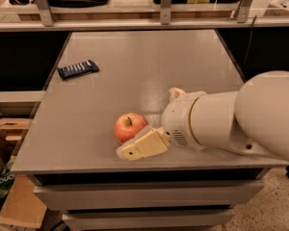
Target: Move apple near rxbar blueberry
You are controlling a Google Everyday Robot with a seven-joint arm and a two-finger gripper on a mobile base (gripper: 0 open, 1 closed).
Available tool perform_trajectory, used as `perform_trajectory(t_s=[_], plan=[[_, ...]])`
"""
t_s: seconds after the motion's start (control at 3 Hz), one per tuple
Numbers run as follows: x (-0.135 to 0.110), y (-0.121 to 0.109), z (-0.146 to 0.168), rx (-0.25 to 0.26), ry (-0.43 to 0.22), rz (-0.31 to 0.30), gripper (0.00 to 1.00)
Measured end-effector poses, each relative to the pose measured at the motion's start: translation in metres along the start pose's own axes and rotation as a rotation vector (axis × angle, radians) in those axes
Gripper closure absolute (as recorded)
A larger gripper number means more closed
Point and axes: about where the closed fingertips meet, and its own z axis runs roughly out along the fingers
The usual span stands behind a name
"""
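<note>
The red-orange apple sits on the grey table near its front edge. The dark navy rxbar blueberry lies flat at the far left of the table, well apart from the apple. My gripper is at the apple's right side, low over the table. One cream finger lies along the apple's front, touching or nearly touching it. The other finger's tip shows behind the white wrist. The apple rests on the table and is not lifted.
My bulky white arm covers the right front of the table and hides whatever lies behind it. A shelf rail with metal posts runs along the back. Cardboard boxes stand on the floor to the left.
</note>
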Motion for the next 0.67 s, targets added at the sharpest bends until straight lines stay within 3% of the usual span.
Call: perform_trajectory(t_s=[0.67], plan=[[-0.0071,0.0004,0.0116,0.055,-0.117,0.034,0.00]])
